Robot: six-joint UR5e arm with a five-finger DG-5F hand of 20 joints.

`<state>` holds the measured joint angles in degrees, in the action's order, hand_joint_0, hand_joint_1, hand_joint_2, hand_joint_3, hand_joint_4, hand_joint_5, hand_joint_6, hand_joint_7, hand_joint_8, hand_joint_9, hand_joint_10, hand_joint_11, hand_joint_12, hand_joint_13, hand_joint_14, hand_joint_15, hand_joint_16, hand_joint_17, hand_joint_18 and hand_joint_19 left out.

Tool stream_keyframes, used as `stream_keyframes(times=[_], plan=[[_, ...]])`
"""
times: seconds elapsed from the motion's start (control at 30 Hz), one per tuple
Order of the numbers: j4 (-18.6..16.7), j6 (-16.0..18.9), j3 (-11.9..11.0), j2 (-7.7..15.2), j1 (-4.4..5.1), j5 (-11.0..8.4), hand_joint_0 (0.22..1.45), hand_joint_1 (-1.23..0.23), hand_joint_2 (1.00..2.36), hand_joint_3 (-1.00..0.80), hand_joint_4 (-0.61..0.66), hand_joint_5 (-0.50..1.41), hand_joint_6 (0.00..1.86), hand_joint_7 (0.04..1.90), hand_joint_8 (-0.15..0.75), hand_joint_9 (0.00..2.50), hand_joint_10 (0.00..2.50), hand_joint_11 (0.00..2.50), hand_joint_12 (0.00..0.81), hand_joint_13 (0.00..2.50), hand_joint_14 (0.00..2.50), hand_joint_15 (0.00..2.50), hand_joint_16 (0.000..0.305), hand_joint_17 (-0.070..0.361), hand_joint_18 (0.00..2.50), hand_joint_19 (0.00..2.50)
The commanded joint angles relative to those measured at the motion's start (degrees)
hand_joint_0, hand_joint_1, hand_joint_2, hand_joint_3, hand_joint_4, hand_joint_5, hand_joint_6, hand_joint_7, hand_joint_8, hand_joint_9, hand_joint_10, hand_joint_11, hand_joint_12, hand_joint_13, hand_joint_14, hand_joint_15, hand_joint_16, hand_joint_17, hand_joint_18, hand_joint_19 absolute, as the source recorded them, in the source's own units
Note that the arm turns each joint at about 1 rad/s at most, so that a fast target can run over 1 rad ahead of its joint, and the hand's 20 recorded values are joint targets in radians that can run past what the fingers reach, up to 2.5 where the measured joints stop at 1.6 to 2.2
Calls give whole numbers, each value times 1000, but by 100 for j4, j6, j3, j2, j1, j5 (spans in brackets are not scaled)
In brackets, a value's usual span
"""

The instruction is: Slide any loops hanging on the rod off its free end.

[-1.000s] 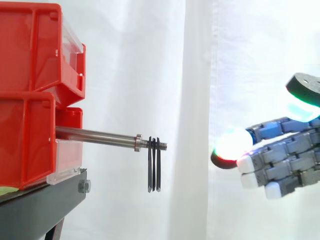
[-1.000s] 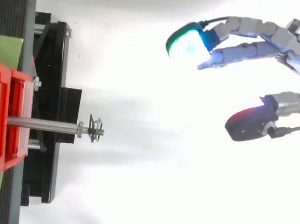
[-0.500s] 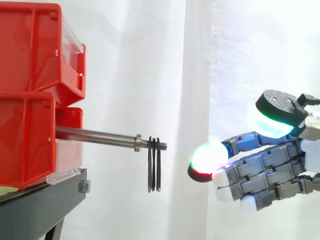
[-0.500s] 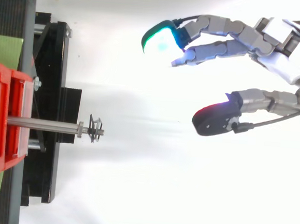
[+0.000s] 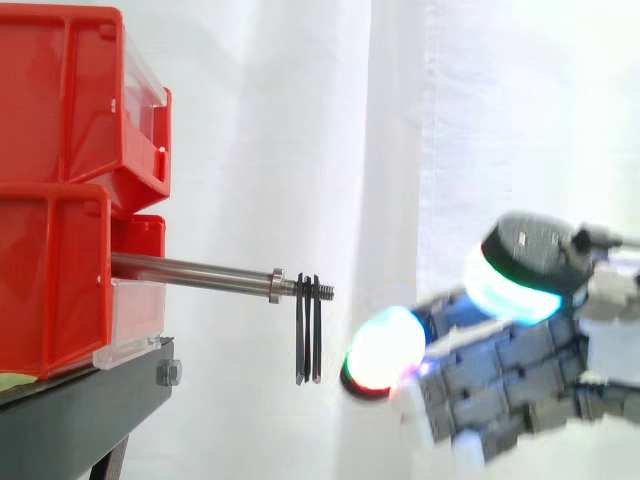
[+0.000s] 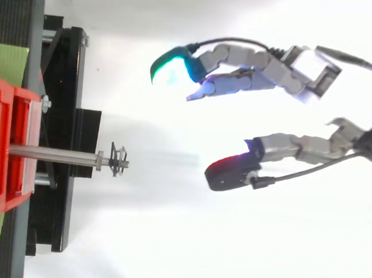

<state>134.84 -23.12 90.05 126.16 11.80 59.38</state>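
Loops (image 5: 308, 335) hang near the free end of the rod (image 5: 190, 268), just ahead of the hand (image 5: 520, 375), untouched; it is spread, grasping nothing. None is off yet.

- Side camera: level beside the work, close in, facing the white curtain (image 5: 300, 120), my hand (image 5: 500, 370) at its right edge.
- Top camera: looks straight down, black stand (image 6: 64, 91) along its left edge.
- Both share the rod (image 5: 190, 269) and my hand.
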Motion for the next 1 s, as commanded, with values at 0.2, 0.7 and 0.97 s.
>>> stream_keyframes(times=[0.2,0.7,0.97], plan=[[42,369,-216,488,50,267,547,-648,1002,-478,337,-156,503,829,278,588,3,88,391,651,9,231,58,130,649,500],[-582,343,-357,761,50,390,550,-649,1001,-483,335,-155,503,829,279,587,3,87,391,653,9,229,58,130,653,511],[-520,229,-673,945,-11,486,581,-724,1001,-489,279,-149,502,1067,275,577,4,109,383,674,10,243,57,129,685,526]])
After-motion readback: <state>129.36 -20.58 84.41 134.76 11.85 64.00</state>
